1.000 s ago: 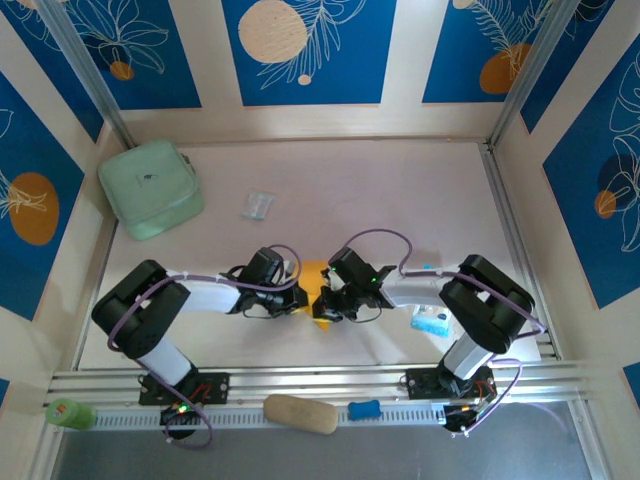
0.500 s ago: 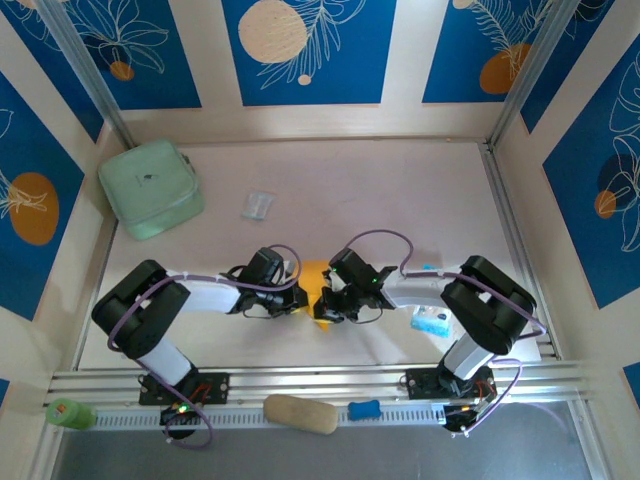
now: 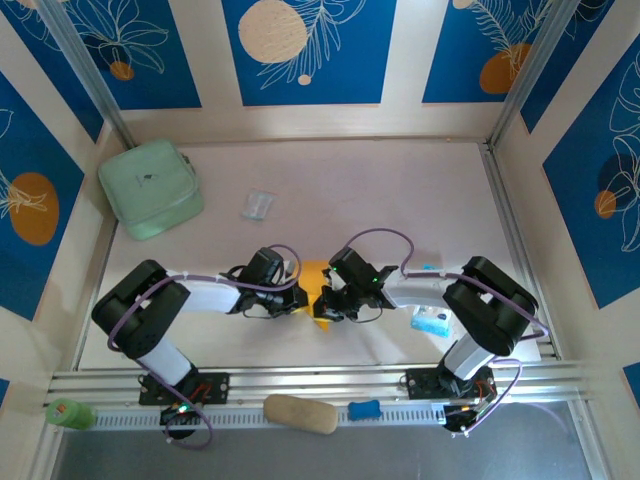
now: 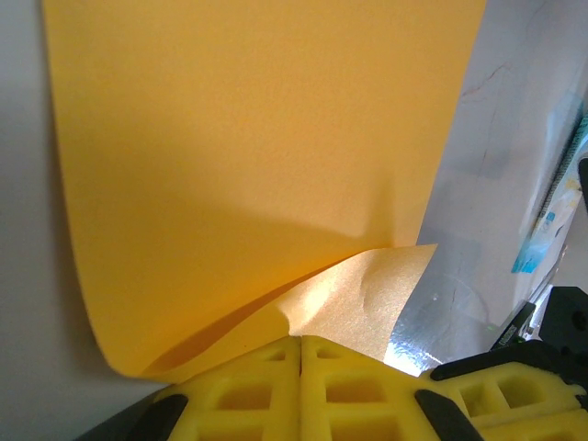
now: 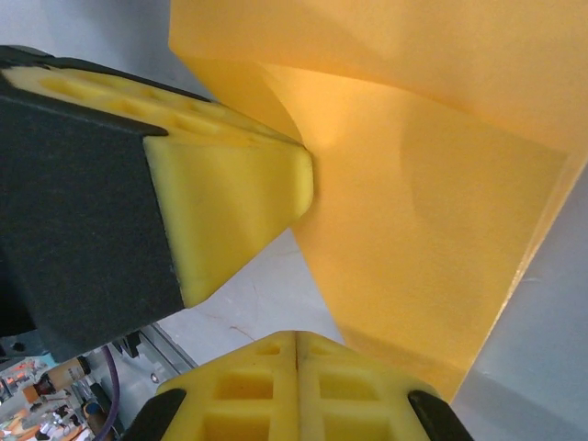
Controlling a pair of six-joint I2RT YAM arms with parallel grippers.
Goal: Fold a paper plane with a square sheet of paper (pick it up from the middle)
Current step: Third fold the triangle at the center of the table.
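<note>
The square sheet of paper (image 3: pixel 314 273) is orange-yellow and lies between the two grippers at the table's near middle, mostly hidden under them from above. In the left wrist view the paper (image 4: pixel 257 138) spreads ahead with one corner flap curled over. My left gripper (image 4: pixel 300 342) is shut, and the paper's edge wrinkles into its seam. In the right wrist view the paper (image 5: pixel 432 211) curves up on the right, and the left gripper's fingers (image 5: pixel 230 188) pinch its fold. My right gripper (image 5: pixel 296 336) is shut beside the paper's lower edge, nothing visible between its fingers.
A mint-green pouch (image 3: pixel 150 188) sits at the far left and a small clear wrapper (image 3: pixel 257 205) beyond the grippers. A blue-and-white packet (image 3: pixel 432 320) lies by the right arm. On the near rail lie a tan oval lump (image 3: pixel 300 413) and a small blue piece (image 3: pixel 364 409).
</note>
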